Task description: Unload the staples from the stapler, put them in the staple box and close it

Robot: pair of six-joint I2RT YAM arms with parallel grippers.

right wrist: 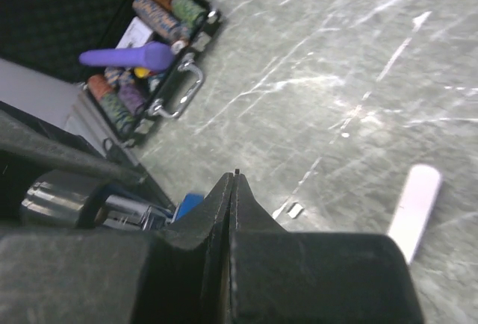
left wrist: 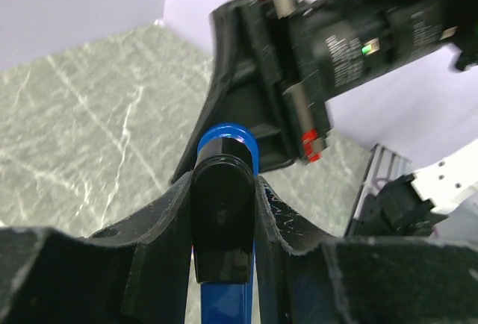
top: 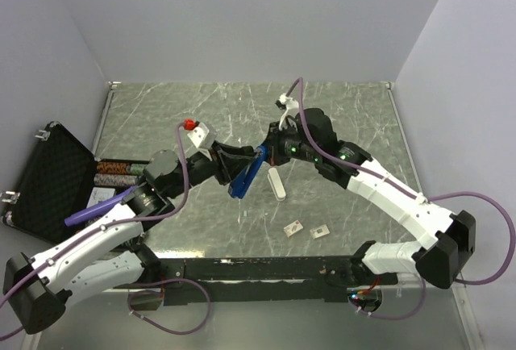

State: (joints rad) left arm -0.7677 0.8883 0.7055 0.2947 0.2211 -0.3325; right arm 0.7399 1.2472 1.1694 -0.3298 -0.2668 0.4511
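Mid-table, above the grey marbled table (top: 347, 116), the left gripper (left wrist: 222, 184) has its jaws partly closed on the stapler (top: 244, 175), pinching its narrow sides and holding it tilted, clear of the surface. The right gripper (right wrist: 234, 182), jaws pressed fully together with nothing visibly between them, sits at the stapler's upper end.

The stapler is small and slim, blue over a black base with a black end, its sides smooth and hard (little for the pads to bite on). From where I stand the main risk is a push or pull from the right arm twisting it in the left arm's grip, or tugging it free altogether. The shut fingertips could also skid off so narrow a body. Any staples shaken loose would be hard to spot on the pale veined stone.

One tiny pale fleck (right wrist: 295, 210) lies on the table below the right gripper; whether that is the staples I cannot tell.
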